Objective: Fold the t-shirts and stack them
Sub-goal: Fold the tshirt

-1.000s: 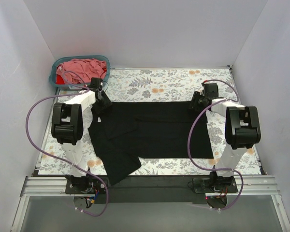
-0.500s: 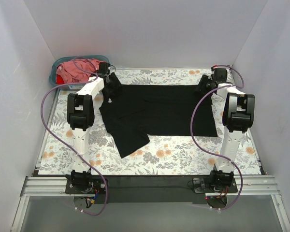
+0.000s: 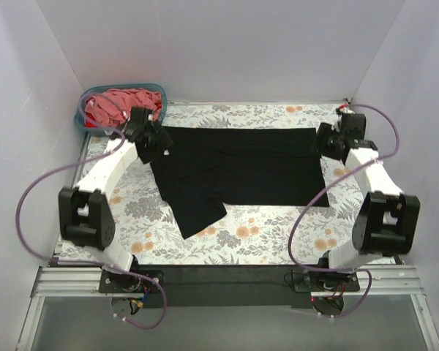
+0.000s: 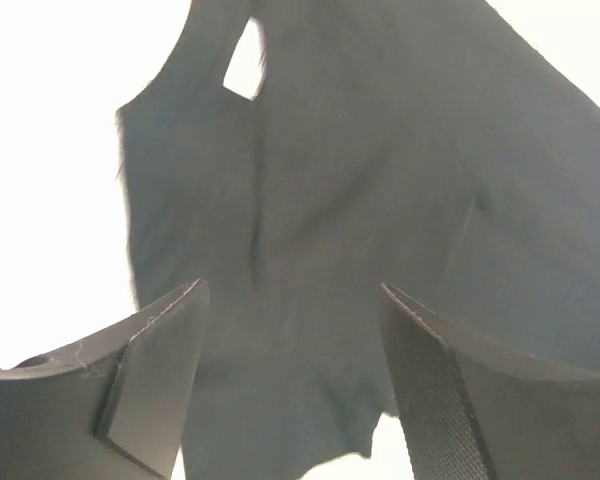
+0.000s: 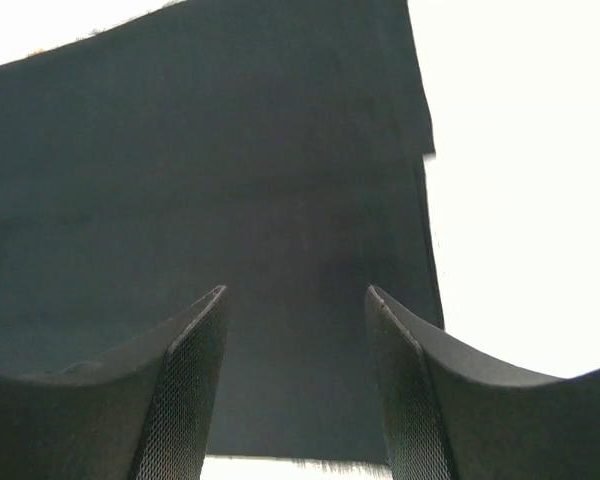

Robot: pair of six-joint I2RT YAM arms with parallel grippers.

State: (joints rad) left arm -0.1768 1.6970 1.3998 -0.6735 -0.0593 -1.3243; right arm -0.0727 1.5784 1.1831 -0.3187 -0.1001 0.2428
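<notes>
The large black t-shirt (image 3: 238,166) lies flat on the floral table, folded lengthwise, one sleeve (image 3: 200,210) sticking out toward the front left. My left gripper (image 3: 155,143) is open just off the shirt's left end; the left wrist view shows black cloth (image 4: 360,200) below and between its spread fingers. My right gripper (image 3: 326,142) is open at the shirt's far right corner; in the right wrist view the shirt's hem end (image 5: 280,230) lies under its open fingers, nothing held. Pink and red shirts (image 3: 124,102) are bunched in the basket.
The teal plastic basket (image 3: 81,117) stands at the back left corner against the wall. White walls close in the table on three sides. Purple cables loop beside both arms. The floral tablecloth (image 3: 263,241) shows in front of the shirt.
Both grippers have let go of the shirt's far edge and drawn back outward from it, and the arms have swung higher and outward. The shirt lies where it was half a second ago.
</notes>
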